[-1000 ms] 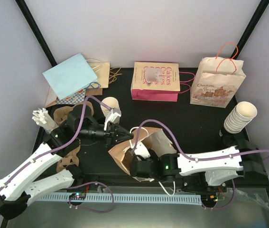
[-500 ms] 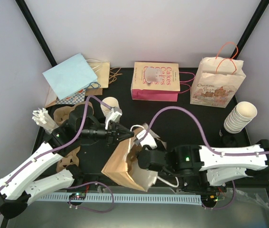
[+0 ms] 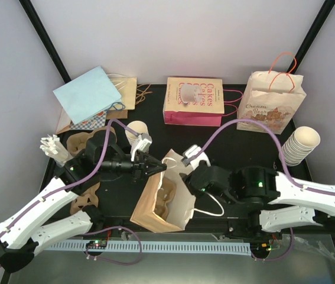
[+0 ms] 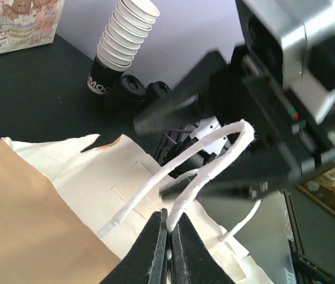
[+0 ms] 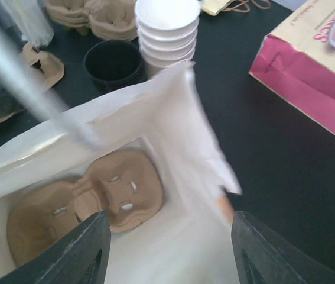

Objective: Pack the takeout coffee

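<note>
Clamped shut with the left gripper on the white twine handle of a brown paper bag. Part open at the right gripper, grasping nothing, directly over the bag's open mouth. Inside, flat on the bottom, a brown pulp cup carrier. Just beyond the bag's far rim, a short stack of cream cups beside black lids. Single takeout coffee cup not told apart, perhaps within that stack.

Paper bag (pulp carrier inside)
</note>
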You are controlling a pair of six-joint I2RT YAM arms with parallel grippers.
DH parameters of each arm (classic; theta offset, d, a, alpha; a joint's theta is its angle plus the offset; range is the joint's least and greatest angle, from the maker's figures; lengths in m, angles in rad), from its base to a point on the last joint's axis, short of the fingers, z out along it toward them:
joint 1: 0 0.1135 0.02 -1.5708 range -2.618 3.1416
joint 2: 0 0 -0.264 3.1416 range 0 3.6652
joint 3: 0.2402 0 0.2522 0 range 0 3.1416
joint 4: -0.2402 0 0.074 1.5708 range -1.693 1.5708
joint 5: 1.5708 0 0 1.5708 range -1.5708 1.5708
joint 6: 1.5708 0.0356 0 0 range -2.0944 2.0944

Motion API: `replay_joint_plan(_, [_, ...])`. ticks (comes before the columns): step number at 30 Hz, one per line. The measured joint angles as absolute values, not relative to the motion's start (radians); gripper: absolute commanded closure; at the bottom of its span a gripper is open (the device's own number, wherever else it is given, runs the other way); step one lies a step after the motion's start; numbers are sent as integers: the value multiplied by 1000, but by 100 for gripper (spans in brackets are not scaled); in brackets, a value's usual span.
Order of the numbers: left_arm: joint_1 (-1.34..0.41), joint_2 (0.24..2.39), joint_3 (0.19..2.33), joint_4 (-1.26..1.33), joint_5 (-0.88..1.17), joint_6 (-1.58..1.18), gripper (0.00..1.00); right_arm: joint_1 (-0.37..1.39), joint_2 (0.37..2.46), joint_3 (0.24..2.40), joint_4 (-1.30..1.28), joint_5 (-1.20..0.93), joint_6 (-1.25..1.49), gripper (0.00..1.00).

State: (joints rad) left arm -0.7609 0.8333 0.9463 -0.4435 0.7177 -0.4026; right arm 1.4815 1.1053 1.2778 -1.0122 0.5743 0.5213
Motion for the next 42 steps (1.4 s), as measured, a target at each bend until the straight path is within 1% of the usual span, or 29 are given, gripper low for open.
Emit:
replay_joint_plan(3, [-761, 832, 947, -455, 717, -402, 98, 1399, 1061, 1287, -1016, 523, 475, 37])
replay_joint_plan(8, [-761, 831, 948, -464, 715, -401, 98, 1268, 1022, 1296, -1023, 387, 373, 36])
replay_joint_plan(13, [-761, 830, 948, -466, 710, -400, 98, 1207, 1093, 1296, -1024, 277, 280, 36])
replay_joint_plan(17, [-761, 823, 950, -474, 709, -400, 98, 1170, 1159, 1296, -1018, 239, 244, 38])
replay_joint_plan(19, [-761, 816, 952, -479, 707, -398, 98, 1148, 1182, 1296, -1008, 222, 229, 44])
replay_joint_plan(21, [-761, 807, 954, -484, 704, -396, 98, 1129, 1195, 1295, -994, 203, 213, 56])
replay_joint_plan(23, [-761, 802, 957, -486, 701, -395, 98, 1118, 1201, 1295, -980, 192, 202, 70])
replay_joint_plan(25, [-761, 798, 960, -488, 696, -393, 98, 1111, 1208, 1295, -968, 181, 189, 81])
replay_joint_plan(27, [-761, 796, 964, -494, 688, -393, 99, 1110, 1211, 1295, -962, 175, 182, 91])
replay_joint_plan(32, [-761, 806, 1015, -540, 646, -390, 98, 1110, 1195, 1295, -960, 200, 183, 99])
replay_joint_plan(37, [-761, 867, 1116, -550, 604, -373, 98, 1104, 1132, 1295, -982, 302, 220, 99])
replay_joint_plan(42, [-752, 1003, 1250, -548, 563, -345, 98, 1087, 1044, 1264, -989, 437, 289, 99])
